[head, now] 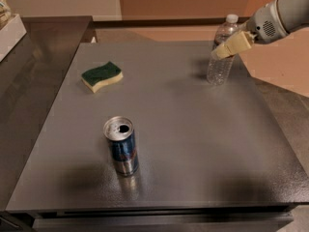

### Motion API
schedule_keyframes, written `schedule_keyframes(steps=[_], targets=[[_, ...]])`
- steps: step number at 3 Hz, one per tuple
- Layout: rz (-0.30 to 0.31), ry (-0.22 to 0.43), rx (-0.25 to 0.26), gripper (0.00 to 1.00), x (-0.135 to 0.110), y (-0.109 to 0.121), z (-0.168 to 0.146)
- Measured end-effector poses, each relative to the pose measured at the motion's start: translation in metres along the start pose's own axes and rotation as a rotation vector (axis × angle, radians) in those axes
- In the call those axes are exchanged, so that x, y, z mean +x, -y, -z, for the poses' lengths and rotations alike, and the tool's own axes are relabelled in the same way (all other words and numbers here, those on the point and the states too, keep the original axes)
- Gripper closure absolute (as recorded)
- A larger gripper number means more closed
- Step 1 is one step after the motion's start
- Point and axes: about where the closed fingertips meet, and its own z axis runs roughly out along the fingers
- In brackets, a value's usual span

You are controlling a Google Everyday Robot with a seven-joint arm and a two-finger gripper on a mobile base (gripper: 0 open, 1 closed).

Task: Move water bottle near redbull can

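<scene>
The water bottle (218, 69), clear with a white cap, stands upright at the far right of the grey table (193, 129). The redbull can (121, 147), blue and silver with an open top, stands upright near the front left, well apart from the bottle. My gripper (227, 47) reaches in from the upper right and lies across the bottle's upper half, in front of it. The bottle's base rests on the table.
A green and yellow sponge (101, 75) lies at the back left of the table. A white box (10, 30) sits on the dark counter at the far left. The table's right edge is close to the bottle.
</scene>
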Motion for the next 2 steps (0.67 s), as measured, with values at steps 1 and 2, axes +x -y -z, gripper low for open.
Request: schedule_keyframes(steps=[1, 2], targets=[[0.003, 0.008, -0.013, 0.58, -0.001, -0.005, 0.002], [0.024, 0.025, -0.038, 0.81, -0.006, -0.017, 0.012]])
